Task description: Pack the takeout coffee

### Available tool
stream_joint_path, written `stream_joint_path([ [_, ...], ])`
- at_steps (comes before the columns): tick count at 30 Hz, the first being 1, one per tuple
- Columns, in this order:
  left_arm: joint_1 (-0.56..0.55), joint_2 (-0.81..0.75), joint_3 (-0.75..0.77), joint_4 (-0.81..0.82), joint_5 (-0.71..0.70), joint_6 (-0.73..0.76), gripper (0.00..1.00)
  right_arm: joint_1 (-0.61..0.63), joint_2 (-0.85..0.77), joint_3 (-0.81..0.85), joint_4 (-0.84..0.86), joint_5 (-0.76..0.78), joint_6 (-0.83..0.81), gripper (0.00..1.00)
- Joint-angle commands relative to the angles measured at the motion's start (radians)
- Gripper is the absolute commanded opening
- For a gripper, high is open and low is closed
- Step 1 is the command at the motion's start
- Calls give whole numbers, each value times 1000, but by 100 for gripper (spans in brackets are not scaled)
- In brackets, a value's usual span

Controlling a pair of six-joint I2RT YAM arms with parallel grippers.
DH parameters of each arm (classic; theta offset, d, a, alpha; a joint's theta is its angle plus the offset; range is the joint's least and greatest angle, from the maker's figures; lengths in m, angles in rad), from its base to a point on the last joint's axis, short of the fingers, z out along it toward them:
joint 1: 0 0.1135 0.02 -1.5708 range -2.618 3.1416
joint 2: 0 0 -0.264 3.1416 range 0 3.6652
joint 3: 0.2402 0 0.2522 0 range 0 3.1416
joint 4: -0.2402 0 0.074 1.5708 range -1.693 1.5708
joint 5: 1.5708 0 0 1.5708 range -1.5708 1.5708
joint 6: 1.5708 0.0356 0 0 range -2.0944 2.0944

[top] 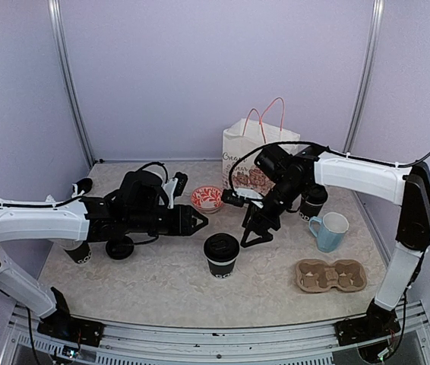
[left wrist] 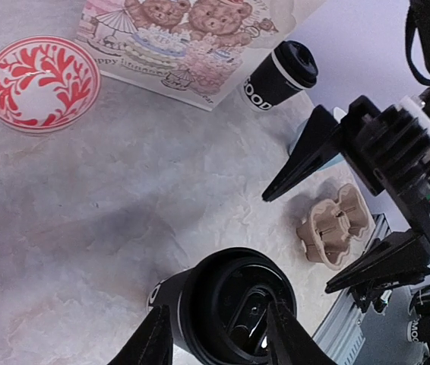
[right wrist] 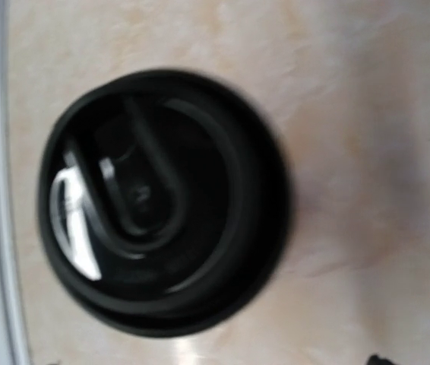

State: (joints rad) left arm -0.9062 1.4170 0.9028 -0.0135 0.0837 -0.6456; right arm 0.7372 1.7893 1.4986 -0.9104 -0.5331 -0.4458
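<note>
We judge the packing barely begun: the cardboard cup carrier (top: 329, 276) lies bare at 4 o'clock from the lidded coffee cup (top: 221, 255) standing mid-tabletop (top: 162, 289), a second lidded cup (top: 312, 201) waits at 1 o'clock, and the left tool (top: 200, 220) and right tool (left wrist: 296, 245) hover spread, pinching nothing.

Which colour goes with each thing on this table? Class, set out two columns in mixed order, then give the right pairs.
Things:
1. middle cup
2. bowl
3. mug
4. carrier

Colours:
A. light blue
B. brown cardboard
C. black
D. red and white pattern

Pairs: 1-C, 2-D, 3-A, 4-B
</note>
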Motion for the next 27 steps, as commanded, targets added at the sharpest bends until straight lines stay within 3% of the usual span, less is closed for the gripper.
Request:
stream_joint_path([
  [1, -14, 47, 12, 70, 90, 25, 42, -3, 9, -52, 14, -127, 41, 85],
  [18, -34, 138, -45, 84, 118, 75, 36, -3, 116, 32, 20, -168, 68, 85],
  [27, -31, 197, -57, 77, 128, 81, 31, -4, 166, 35, 24, -148, 80, 74],
])
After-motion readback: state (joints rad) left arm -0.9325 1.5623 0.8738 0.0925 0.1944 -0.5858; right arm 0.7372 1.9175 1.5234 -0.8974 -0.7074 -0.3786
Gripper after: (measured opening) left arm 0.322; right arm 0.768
